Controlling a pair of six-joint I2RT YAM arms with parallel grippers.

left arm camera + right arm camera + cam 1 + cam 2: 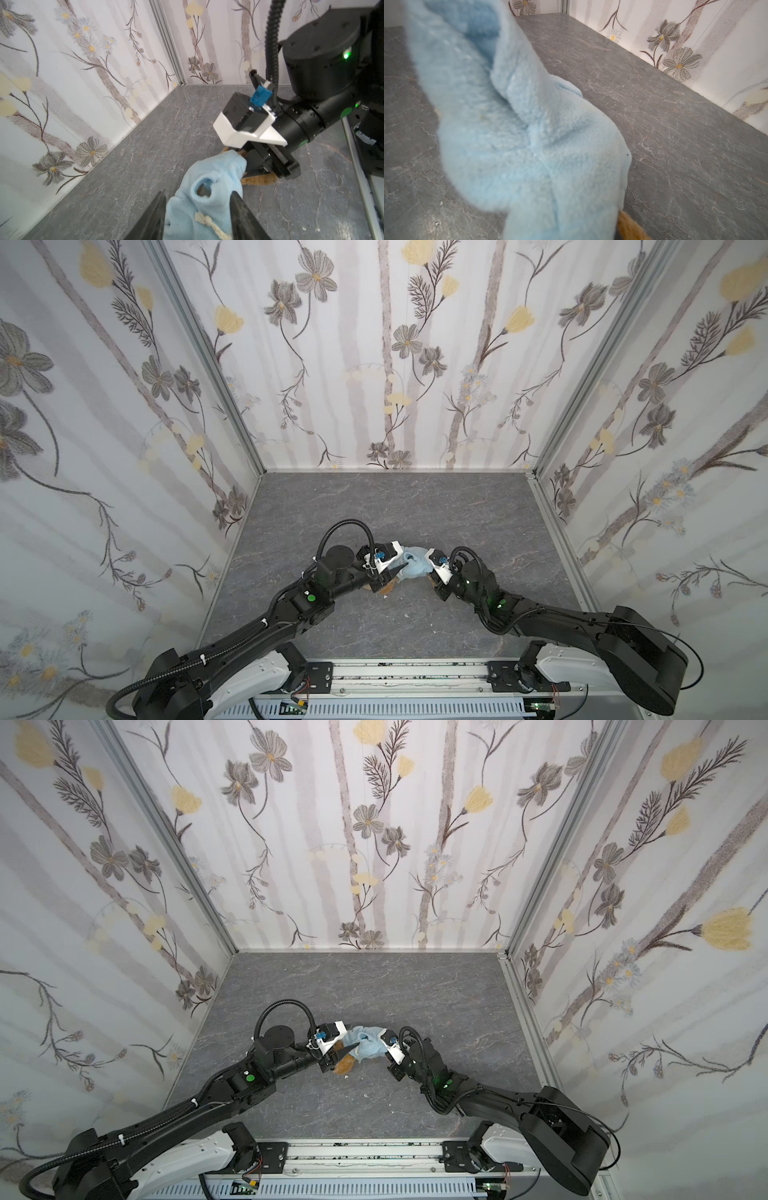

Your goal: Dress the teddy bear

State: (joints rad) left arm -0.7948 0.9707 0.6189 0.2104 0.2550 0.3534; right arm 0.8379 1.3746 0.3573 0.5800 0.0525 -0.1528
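We are looking at a grey veined slab [415,506], walled on three sides by floral panels [374,364], with metal posts [205,352] standing in the corners and a rail [407,672] running along the front. Near the slab's front middle the bear [345,1065] is lying mostly under a blue top [415,564]. The left gripper [198,192] is straddling the top with jaws apart; the right gripper [245,163] is pinching its edge
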